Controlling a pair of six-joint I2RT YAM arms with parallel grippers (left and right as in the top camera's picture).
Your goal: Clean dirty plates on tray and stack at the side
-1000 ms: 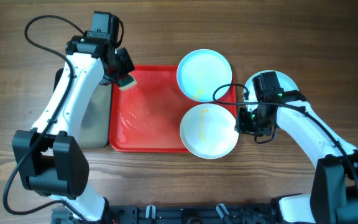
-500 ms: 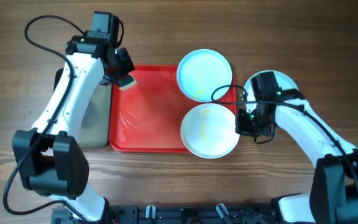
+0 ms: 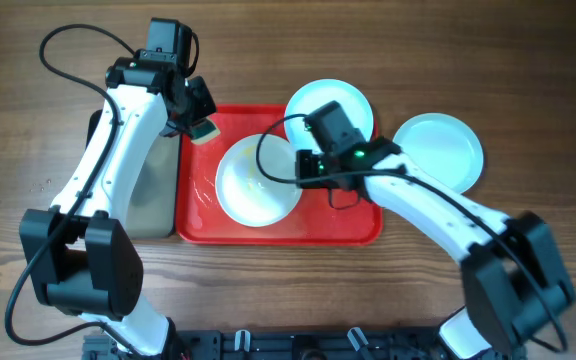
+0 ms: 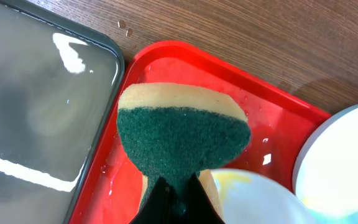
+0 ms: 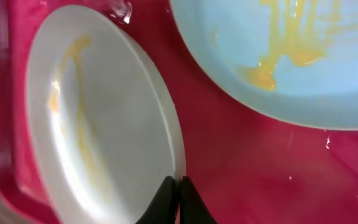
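Note:
A red tray [image 3: 343,225] lies mid-table. My right gripper [image 3: 301,170] is shut on the rim of a white plate [image 3: 253,185] with yellow smears, held over the tray's left half; the wrist view shows this plate [image 5: 98,118] pinched at its edge by the fingers [image 5: 174,186]. A second smeared, pale turquoise plate [image 3: 318,105] rests on the tray's far right corner and shows in the right wrist view [image 5: 278,50]. A third plate [image 3: 443,145] lies on the table right of the tray. My left gripper [image 3: 200,122] is shut on a green-and-yellow sponge [image 4: 182,134] above the tray's far left corner.
A black tray [image 3: 148,195] holding water sits left of the red tray, also in the left wrist view [image 4: 30,106]. Water droplets lie on the red tray's floor [image 3: 208,190]. The left arm reaches along the table's left side.
My right gripper has carried the smeared white plate from the tray's right end leftward over the tray's left half. The plate on the table at right is now uncovered. The left arm has not moved.

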